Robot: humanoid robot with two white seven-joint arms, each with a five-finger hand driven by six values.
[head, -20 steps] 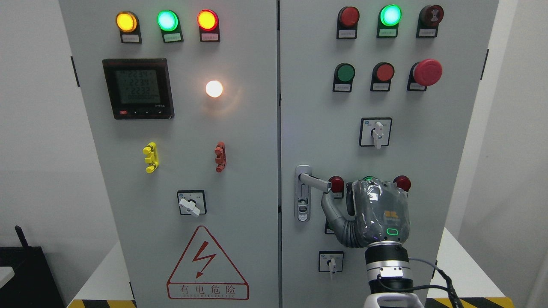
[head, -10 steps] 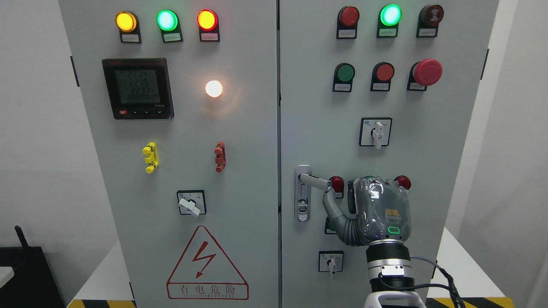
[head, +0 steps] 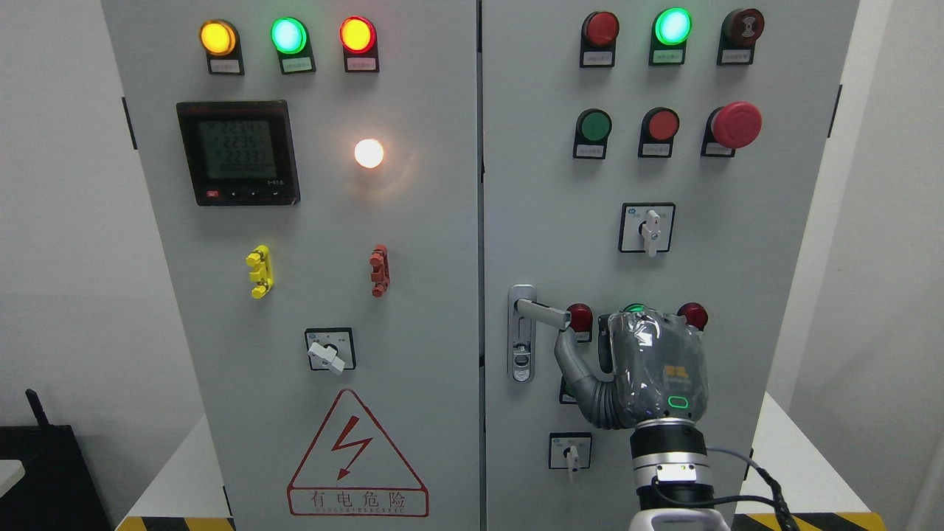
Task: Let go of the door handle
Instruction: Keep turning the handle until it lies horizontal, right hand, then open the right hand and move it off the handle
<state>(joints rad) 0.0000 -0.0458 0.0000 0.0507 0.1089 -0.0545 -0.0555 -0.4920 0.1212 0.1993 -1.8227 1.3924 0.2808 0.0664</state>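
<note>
The silver door handle (head: 543,313) sits on the right cabinet door (head: 531,184), its lever pointing right from a vertical lock plate (head: 521,354). My right hand (head: 653,369), wrapped in clear film, is raised just right of the lever with its back to the camera. Its thumb (head: 569,358) stretches up and left, and the tip sits right under the lever's free end. The hand does not enclose the lever. The other fingers are hidden behind the palm. The left arm is out of view.
The hand partly covers a red button (head: 579,317), a green one (head: 634,307) and another red one (head: 693,316). A rotary switch (head: 570,450) sits below the thumb and another (head: 647,227) above. The left door (head: 332,221) carries a meter and lamps.
The right hand has shifted only a few pixels near the lever, drifting slightly and settling back. The handle has not moved.
</note>
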